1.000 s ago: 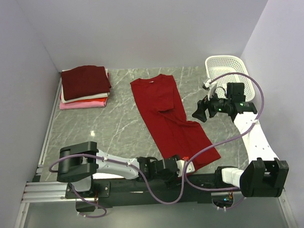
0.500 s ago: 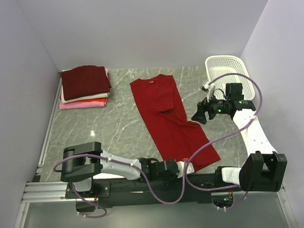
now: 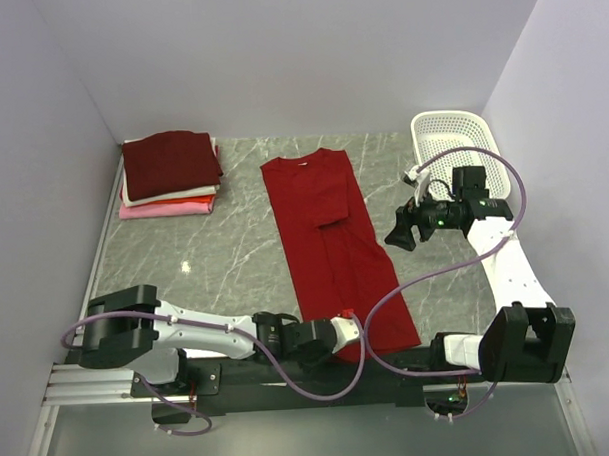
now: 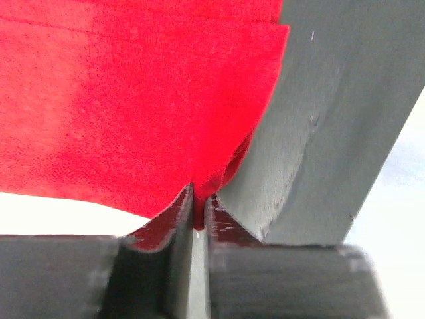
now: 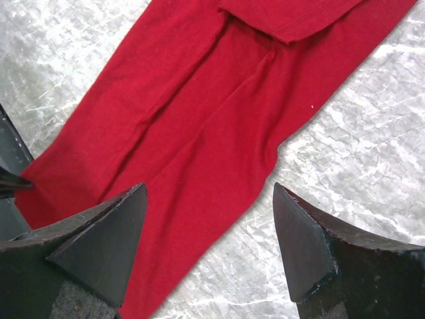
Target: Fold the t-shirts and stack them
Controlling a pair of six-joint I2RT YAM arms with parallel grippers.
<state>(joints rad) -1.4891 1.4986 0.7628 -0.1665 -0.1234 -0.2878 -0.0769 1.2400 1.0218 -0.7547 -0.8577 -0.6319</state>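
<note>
Seen from above, the red t-shirt (image 3: pixel 330 242) lies folded into a long strip down the middle of the marble table (image 3: pixel 216 261), its collar toward the far wall and its hem at the near edge, with one sleeve tucked across the chest. The left gripper (image 3: pixel 348 321) reaches low along the near edge to the hem's corner, though from this height how its jaws stand is hard to make out. The left wrist camera settles it: the two dark fingers (image 4: pixel 174 214) are pressed together with a small fold of the red cloth pinched between them, and the cloth spreads away from them beside a dark grey strip. The right gripper (image 3: pixel 398 232) hangs just off the shirt's right edge. Its wrist camera shows both fingers (image 5: pixel 106 239) spread wide with nothing between them, looking down on the shirt's lower half and the sleeve hem. Only the top view takes in the stack of folded t-shirts (image 3: pixel 168 171) at the far left corner, dark maroon on top with white and pink layers under it, and the white basket (image 3: pixel 451 138) at the far right. A small white neck label (image 3: pixel 304 160) shows at the red shirt's collar, too small to read.
</note>
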